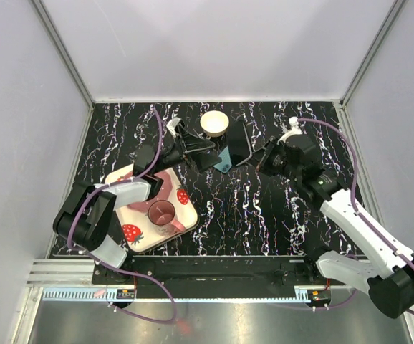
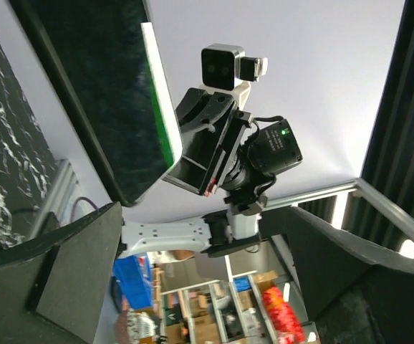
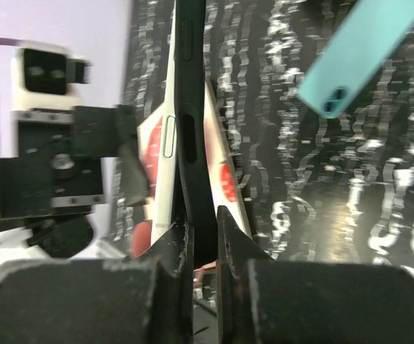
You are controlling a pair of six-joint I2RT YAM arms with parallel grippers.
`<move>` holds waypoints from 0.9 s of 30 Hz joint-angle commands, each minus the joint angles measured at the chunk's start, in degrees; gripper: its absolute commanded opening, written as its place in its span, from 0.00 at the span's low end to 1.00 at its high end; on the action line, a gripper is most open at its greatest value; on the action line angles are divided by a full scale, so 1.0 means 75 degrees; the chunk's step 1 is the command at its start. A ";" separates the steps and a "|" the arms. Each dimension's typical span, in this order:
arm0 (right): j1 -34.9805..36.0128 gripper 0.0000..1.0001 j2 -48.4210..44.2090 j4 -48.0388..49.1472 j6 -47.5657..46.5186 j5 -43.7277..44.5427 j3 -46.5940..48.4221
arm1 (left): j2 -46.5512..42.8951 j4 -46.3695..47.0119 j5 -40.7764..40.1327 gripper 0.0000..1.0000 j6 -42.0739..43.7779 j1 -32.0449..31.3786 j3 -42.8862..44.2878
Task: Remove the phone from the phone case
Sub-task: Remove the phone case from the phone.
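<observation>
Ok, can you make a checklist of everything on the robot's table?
Surface: black marbled table.
Job's things: teal phone out of the black case, beside it.
Clutter: white bowl; strawberry tray holding a pink cup.
Grippers: left gripper open, empty; right gripper shut on the case's edge.
Cables: purple cables run along both arms.
Surroundings: plain grey walls.

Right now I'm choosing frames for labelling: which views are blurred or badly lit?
Right wrist: the teal phone is smeared, the marbled table soft, the black case clearer. Top external: sharp, evenly lit. Left wrist: bright background, dark foreground.
</observation>
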 commanded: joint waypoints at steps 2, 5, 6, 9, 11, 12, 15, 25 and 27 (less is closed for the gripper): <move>-0.0051 0.00 -0.0155 -0.1449 -0.1534 0.1624 0.0687 | -0.0698 -0.1008 0.0552 0.98 0.2068 0.0221 0.0717; -0.0039 0.00 0.0032 -0.1989 -0.1922 0.1684 0.0723 | -0.1202 -0.5350 0.0250 0.99 0.4732 0.0268 0.1735; 0.0089 0.00 0.0160 -0.2106 -0.1957 0.1706 0.0572 | -0.1285 -0.7683 -0.0355 0.99 0.5455 0.0245 0.2098; 0.0661 0.00 0.0523 -0.2387 -0.2004 0.2291 0.0291 | -0.1379 -0.9344 -0.1098 0.99 0.6762 0.0045 0.3073; 0.1014 0.00 0.0712 -0.2388 -0.1946 0.2852 0.0149 | -0.1321 -0.9488 -0.1088 0.99 0.6775 -0.0025 0.3121; 0.1178 0.00 0.0898 -0.2284 -0.1911 0.3087 -0.0060 | -0.1228 -0.9476 -0.1065 0.99 0.6763 -0.0037 0.3098; 0.1636 0.00 0.1366 -0.1839 -0.1689 0.3990 -0.0576 | -0.0994 -0.9430 -0.0936 0.99 0.6693 -0.0072 0.2969; 0.2187 0.00 0.2164 -0.0104 -0.1465 0.4415 -0.1960 | -0.0677 -0.9875 -0.1100 0.99 0.7091 -0.0329 0.2805; 0.2304 0.00 0.2619 0.0246 -0.1524 0.4122 -0.2042 | -0.0501 -0.9968 -0.1135 0.99 0.7150 -0.0446 0.2805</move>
